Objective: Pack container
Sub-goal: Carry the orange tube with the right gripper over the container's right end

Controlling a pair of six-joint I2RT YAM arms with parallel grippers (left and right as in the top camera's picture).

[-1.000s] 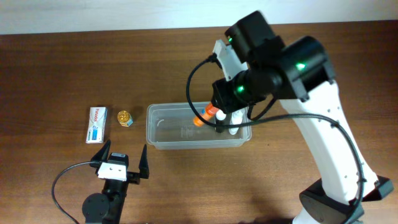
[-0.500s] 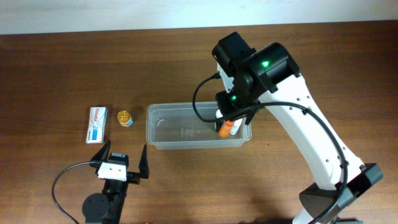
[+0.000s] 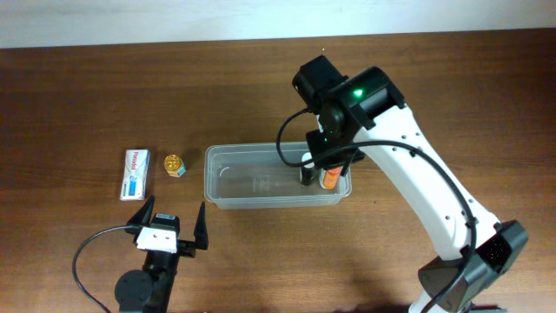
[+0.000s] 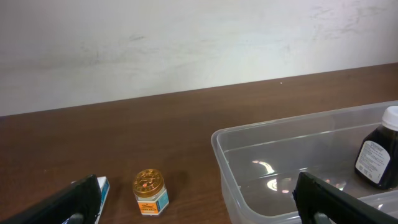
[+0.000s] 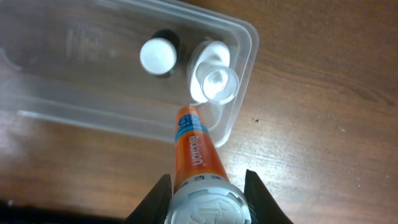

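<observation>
Container: clear, round-cornered rectangular plastic tub [image 3: 252, 202], thin-rimmed.
Your right tool [image 5: 205, 202]: pinching a glossy orange tube [image 5: 194, 149].
Your left tool [image 3: 172, 213]: spread wide.

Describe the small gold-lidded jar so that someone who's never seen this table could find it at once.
Find the clear plastic tub in the middle of the brown table. Just off its left end, on bare wood, stands the small jar, between the tub and a flat white-and-blue box. Its round gold lid sets it apart from that rectangular box, its only close neighbour.
</observation>
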